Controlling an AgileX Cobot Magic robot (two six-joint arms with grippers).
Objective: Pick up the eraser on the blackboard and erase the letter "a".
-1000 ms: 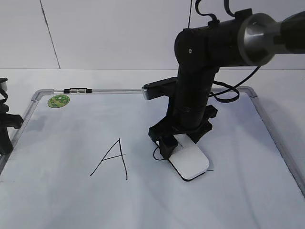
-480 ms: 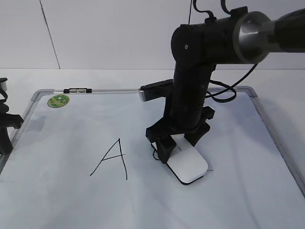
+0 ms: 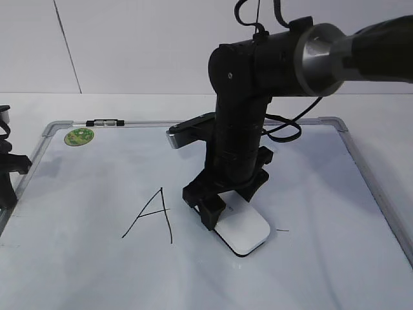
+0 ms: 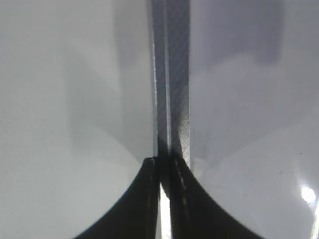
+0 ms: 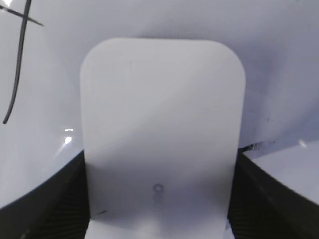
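Big white blackboard (image 3: 97, 271) with a thin grey frame, lying flat on the pale worktop (image 3: 39, 106) and filling most of the exterior view. Round green sticker (image 3: 79, 136) in the upper left corner of the board. Small black-and-clear marker (image 3: 108, 122) lying on the top frame, just right of the sticker.

Thick black right arm (image 3: 242, 139) coming in from the upper right of the frame and pointing down at the middle of the board. Right gripper (image 3: 222, 203) at the bottom of that arm, jaws closed on the sides of the eraser (image 3: 243, 231). Flat white eraser with a black underside, resting on the board just right of the frame's middle, sticking out toward the lower right. In the right wrist view, eraser (image 5: 162, 134) filling the middle, dark jaws pressed against both its sides at the bottom.

Black angular capital "A" (image 3: 151, 216) drawn on the board, left of the eraser and apart from it. Short black dash (image 3: 282, 230) just right of the eraser. Letter "a" seen on the board.

Left gripper (image 4: 164, 199) at the bottom of the left wrist view, over the grey frame strip (image 4: 172, 74), jaws nearly together with only a thin slit between them, holding nothing.
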